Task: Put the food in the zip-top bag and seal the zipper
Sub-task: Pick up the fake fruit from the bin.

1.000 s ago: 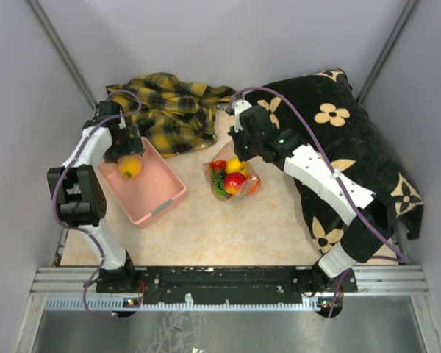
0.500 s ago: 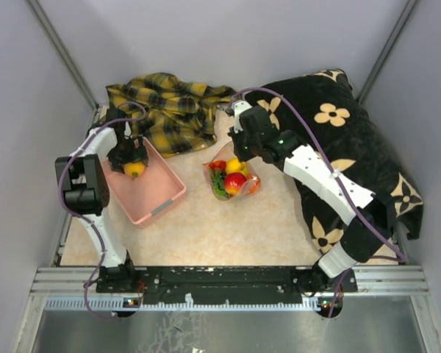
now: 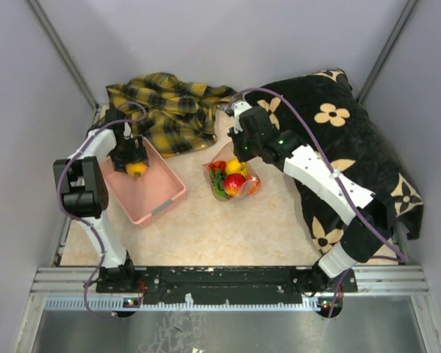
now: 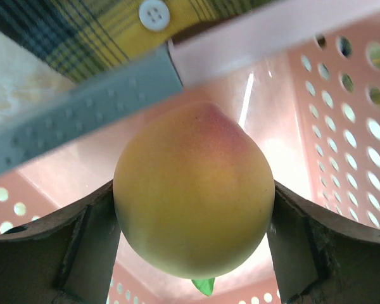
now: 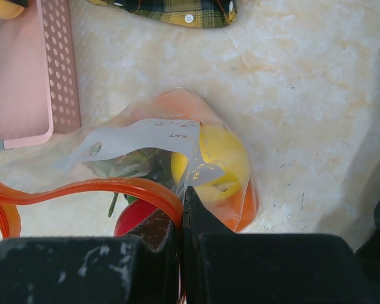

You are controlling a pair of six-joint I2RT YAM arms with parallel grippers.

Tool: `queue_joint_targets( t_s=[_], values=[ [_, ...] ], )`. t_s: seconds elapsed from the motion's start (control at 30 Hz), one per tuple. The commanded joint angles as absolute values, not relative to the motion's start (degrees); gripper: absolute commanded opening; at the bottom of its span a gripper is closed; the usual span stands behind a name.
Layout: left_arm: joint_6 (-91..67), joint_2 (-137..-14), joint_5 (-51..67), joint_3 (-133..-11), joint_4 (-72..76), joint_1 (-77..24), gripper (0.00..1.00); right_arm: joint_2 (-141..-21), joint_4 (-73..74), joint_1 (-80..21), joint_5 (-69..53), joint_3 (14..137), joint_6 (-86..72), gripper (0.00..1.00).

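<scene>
My left gripper [image 3: 134,163] is shut on an orange-yellow toy fruit [image 4: 193,190] inside the pink basket [image 3: 162,198], near its back corner. The fruit also shows in the top view [image 3: 137,169]. My right gripper [image 5: 185,209] is shut on the orange zipper strip [image 5: 114,187] at the mouth of the clear zip-top bag [image 5: 177,152] and holds the mouth open. The bag [image 3: 233,178] lies mid-table and holds a red apple [image 3: 234,183], a yellow lemon [image 5: 218,158], green leaves and an orange piece. The slider is not visible.
A yellow plaid cloth [image 3: 173,107] lies at the back behind the basket. A black cloth with cream flowers [image 3: 353,147] covers the right side under the right arm. Grey walls close in the back and sides.
My left gripper has closed in on the orange-yellow fruit in the basket and moved slightly down. The right gripper and the bag have not moved.
</scene>
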State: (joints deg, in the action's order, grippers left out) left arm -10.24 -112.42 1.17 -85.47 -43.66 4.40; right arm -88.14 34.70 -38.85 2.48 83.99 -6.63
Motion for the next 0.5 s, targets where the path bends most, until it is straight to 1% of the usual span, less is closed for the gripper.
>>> queue_joint_targets(
  t_s=[0.0,0.13,0.27,0.37,0.47],
  values=[
    [-10.88,-104.61,5.35,-82.35,-41.32,4.72,0.72,-86.05,31.55,-38.58,1.94,84.85,-7.21,0.00],
    [-12.60,-98.38,6.35,-78.76,-39.76,3.70,0.68,-86.00,31.71,-38.60,2.18,85.08,-7.16,0.00],
    [-14.69,-92.22,8.09,-75.48,-37.80,2.07,0.65,-86.05,32.08,-38.58,2.32,85.32,-7.12,0.00],
    [-16.36,-87.32,12.14,-70.91,-34.76,0.89,0.64,-86.04,32.17,-38.60,2.50,85.38,-7.24,0.00],
    [-18.08,-82.54,12.87,-66.91,-32.86,-2.19,0.63,-86.04,32.09,-38.59,2.55,85.16,-7.42,0.00]
  ],
)
